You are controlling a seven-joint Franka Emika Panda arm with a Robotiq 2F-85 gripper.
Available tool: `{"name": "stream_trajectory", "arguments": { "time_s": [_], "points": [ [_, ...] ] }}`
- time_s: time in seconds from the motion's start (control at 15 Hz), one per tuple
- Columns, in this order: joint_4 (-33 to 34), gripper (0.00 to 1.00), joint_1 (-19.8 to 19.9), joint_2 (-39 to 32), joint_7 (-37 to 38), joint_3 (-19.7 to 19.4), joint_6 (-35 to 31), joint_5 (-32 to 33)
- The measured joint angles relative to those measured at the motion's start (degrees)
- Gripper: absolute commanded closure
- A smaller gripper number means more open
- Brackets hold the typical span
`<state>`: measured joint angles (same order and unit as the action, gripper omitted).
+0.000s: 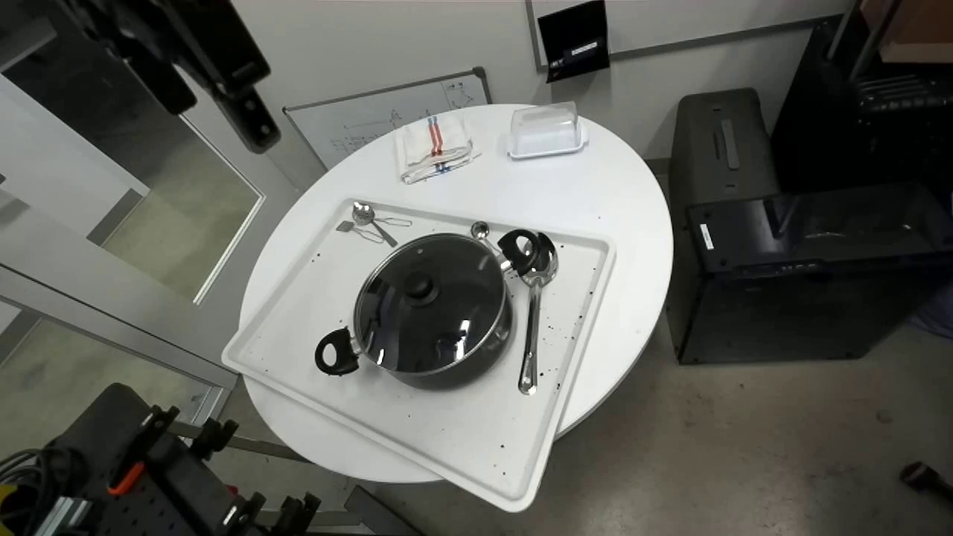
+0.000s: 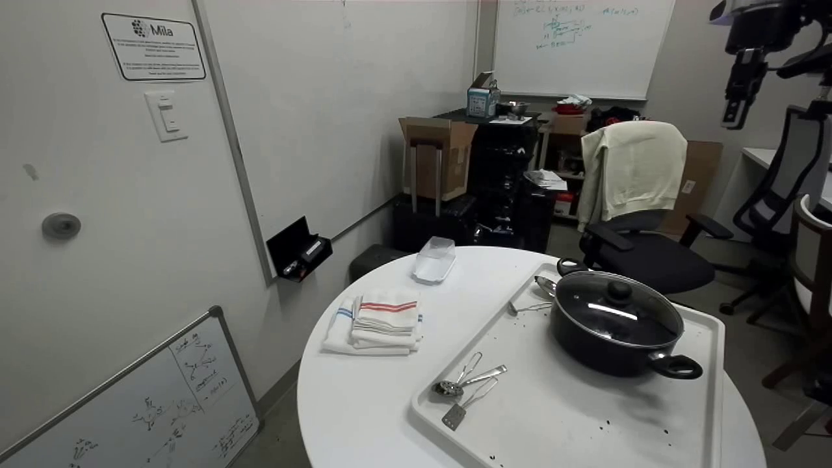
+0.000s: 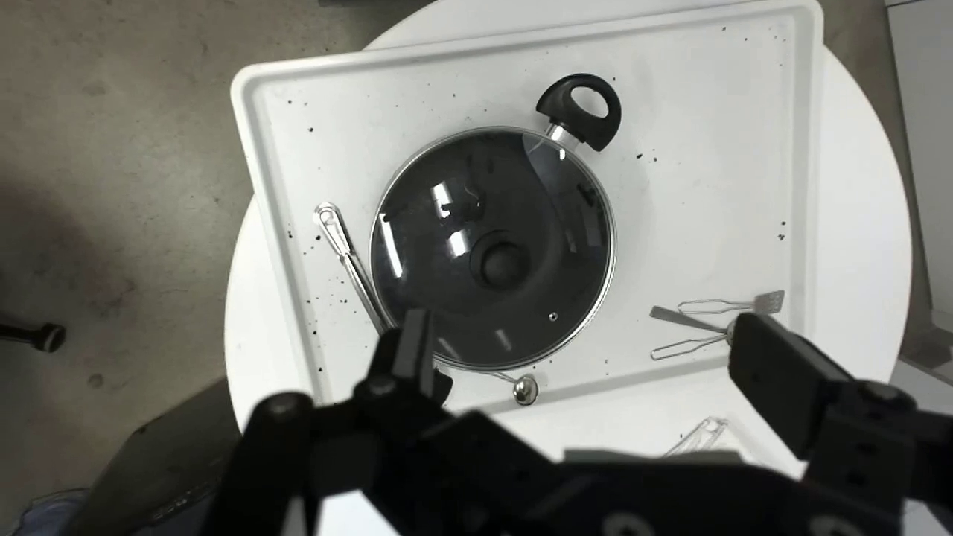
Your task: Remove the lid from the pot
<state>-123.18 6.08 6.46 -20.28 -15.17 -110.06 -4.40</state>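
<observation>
The see-through glass lid (image 1: 454, 316) with a dark centre knob (image 1: 419, 285) sits on the black pot (image 1: 495, 350), covering its opening. In an exterior view the lid (image 2: 595, 309) lies flat on the pot (image 2: 595, 354). My gripper (image 1: 221, 119) is high above the table, away from the pot, and touches nothing. In the wrist view my gripper (image 3: 581, 335) has its fingers wide apart with nothing between them. There the lid (image 3: 521, 313) lies ahead of the fingers, and the left finger overlaps its edge in the picture. One pot handle is mostly hidden behind that finger.
The pot stands on a white tray (image 1: 298, 387) with a raised rim on a round white table (image 1: 640, 223). A metal spoon (image 1: 531, 335) and several small utensils (image 2: 465, 390) lie beside the pot. Folded towels (image 1: 435, 145) and a clear-lidded dish (image 1: 547, 134) stand behind the tray.
</observation>
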Motion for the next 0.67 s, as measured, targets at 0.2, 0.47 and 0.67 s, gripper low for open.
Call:
{"name": "stream_trajectory", "arguments": {
  "time_s": [0.2, 0.47, 0.67],
  "points": [
    [-0.1, 0.0, 0.0, -3.4, 1.5, 1.8, -3.8, 0.1],
    [-0.2, 0.0, 0.0, -9.0, 3.3, 4.4, -8.4, 0.1],
    [-0.3, 0.0, 0.0, -13.6, 5.4, 6.0, -13.0, 0.1]
  ]
}}
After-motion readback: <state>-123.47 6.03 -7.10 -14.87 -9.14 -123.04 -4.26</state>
